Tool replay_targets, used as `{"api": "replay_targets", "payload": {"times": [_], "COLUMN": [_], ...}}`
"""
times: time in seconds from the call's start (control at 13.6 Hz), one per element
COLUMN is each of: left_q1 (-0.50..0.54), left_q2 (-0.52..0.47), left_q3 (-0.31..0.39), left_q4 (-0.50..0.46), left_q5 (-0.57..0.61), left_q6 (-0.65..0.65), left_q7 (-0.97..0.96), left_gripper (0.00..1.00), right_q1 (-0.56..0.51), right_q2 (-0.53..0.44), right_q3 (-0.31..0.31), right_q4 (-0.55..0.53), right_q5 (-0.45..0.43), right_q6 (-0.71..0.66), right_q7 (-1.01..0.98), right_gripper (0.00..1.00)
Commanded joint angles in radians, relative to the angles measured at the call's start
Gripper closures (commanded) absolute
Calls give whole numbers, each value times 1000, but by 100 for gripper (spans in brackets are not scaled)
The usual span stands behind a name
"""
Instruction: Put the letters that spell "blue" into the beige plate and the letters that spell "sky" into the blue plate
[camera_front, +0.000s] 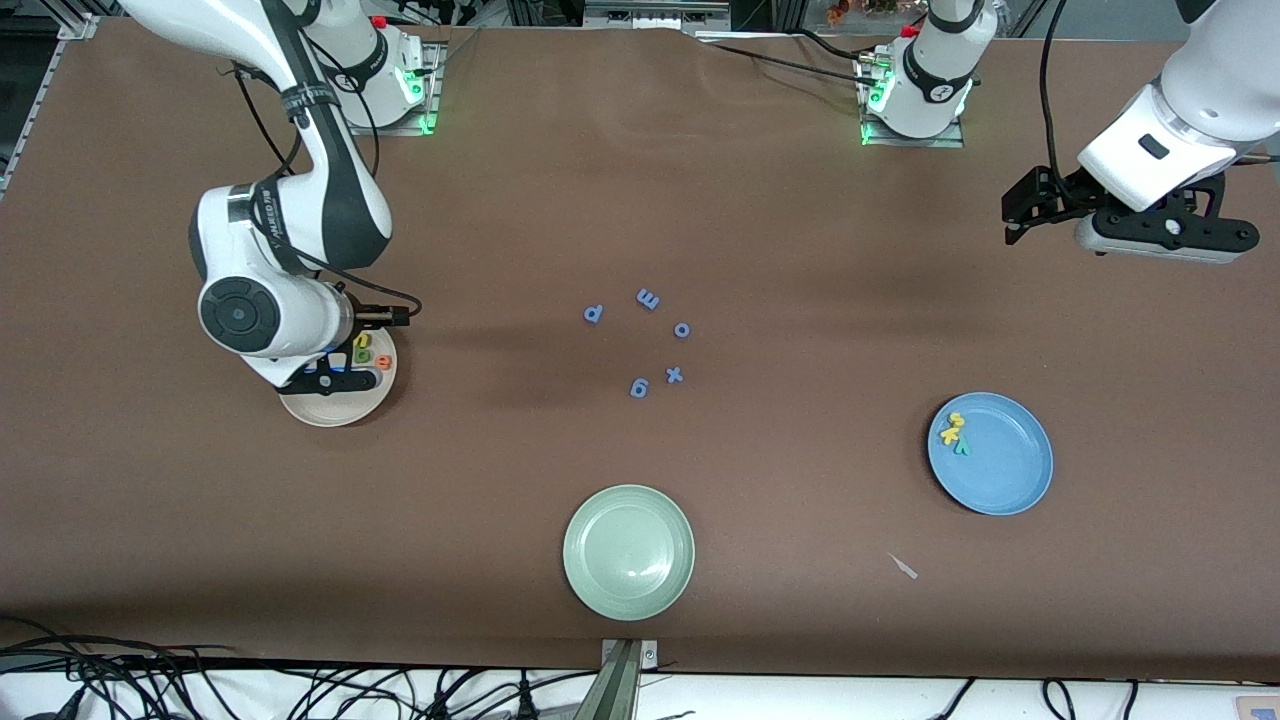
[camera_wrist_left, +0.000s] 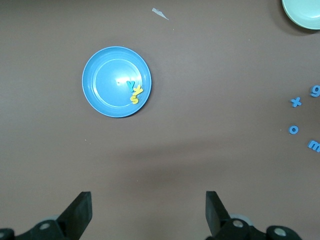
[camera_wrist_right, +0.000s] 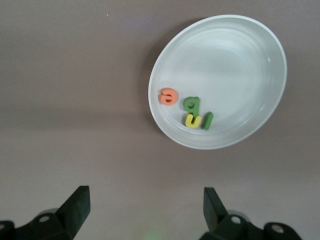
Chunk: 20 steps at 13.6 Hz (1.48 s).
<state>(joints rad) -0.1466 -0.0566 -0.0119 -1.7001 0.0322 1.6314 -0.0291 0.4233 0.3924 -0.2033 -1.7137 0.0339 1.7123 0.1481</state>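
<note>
Right gripper (camera_wrist_right: 145, 210) hangs over the beige plate (camera_front: 340, 410) at middle left of the front view, fingers spread wide and holding nothing. Your wrist view shows all four letters lying in that plate near its rim: orange e (camera_wrist_right: 168, 96), green b (camera_wrist_right: 192, 104), yellow u (camera_wrist_right: 193, 120) and green l (camera_wrist_right: 208, 120), the last three touching. Left gripper (camera_wrist_left: 147, 215) waits up at the upper right of the front view, jaws apart and empty, over bare table. Look lower right and you have the blue plate (camera_front: 1005, 470), with s (camera_wrist_left: 133, 99), k (camera_wrist_left: 138, 91) and y (camera_wrist_left: 131, 85) bunched by its rim. Five blue letters (camera_front: 645, 340) sit loose at mid-frame, and a green plate (camera_front: 628, 552) lies at bottom center.
</note>
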Motion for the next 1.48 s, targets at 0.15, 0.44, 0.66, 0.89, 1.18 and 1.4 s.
{"api": "replay_targets", "payload": {"times": [0.15, 0.44, 0.66, 0.89, 1.18, 1.4], "left_q1": [-1, -1, -1, -1, -1, -2], "left_q2": [12, 12, 12, 12, 12, 12], "left_q3": [1, 1, 1, 0, 1, 0], "left_q4": [27, 27, 28, 28, 28, 28], "left_q5": [-23, -23, -23, -23, -24, -24], "left_q6": [-7, -7, -7, -5, -5, -7], "left_q7": [-3, -3, -3, -3, -3, -3], "left_gripper": [0, 0, 0, 0, 0, 0], "right_q1": [-20, -222, -264, -278, -279, -300], "right_q2": [-44, -203, -308, -375, -388, -389], "right_q3": [1, 159, 157, 130, 56, 56], "right_q4": [60, 13, 12, 26, 121, 111], "right_q5": [9, 4, 1, 3, -5, -20], "right_q6": [-120, -118, -167, -233, -358, -323], "right_q7": [7, -13, -21, -22, -41, -145], "right_gripper": [0, 0, 0, 0, 0, 0]}}
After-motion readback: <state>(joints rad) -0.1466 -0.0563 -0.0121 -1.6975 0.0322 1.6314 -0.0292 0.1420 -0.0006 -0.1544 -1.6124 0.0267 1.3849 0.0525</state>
